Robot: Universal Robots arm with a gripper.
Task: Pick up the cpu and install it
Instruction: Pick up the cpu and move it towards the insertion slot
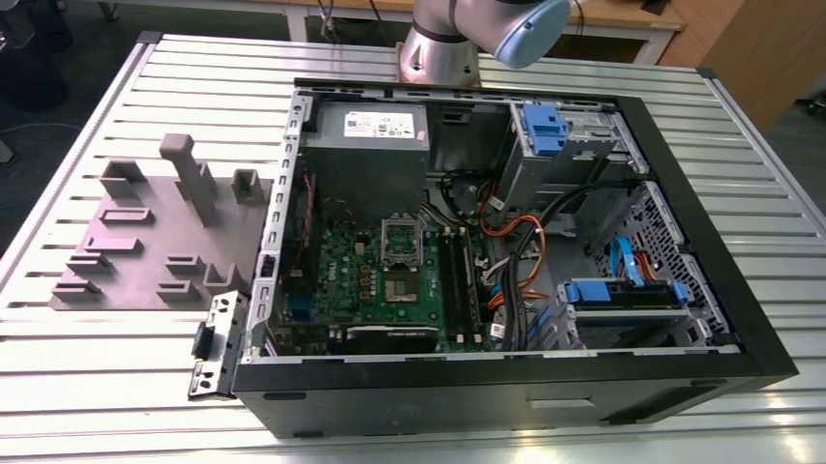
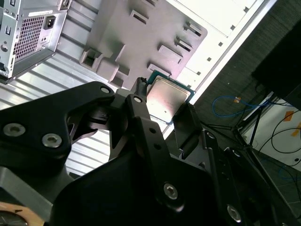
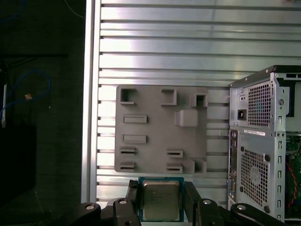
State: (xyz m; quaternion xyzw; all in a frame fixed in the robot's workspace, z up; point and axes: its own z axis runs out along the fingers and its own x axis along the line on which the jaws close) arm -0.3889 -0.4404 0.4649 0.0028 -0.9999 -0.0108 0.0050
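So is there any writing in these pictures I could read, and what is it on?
Nothing can be read for certain.
White label on the power supply: print too small.
Marking on the cpu metal top: blurred.
Pale sticker on the computer case back: too small.

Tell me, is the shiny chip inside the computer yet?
Out. The cpu sits gripped between the fingers, outside the computer case.
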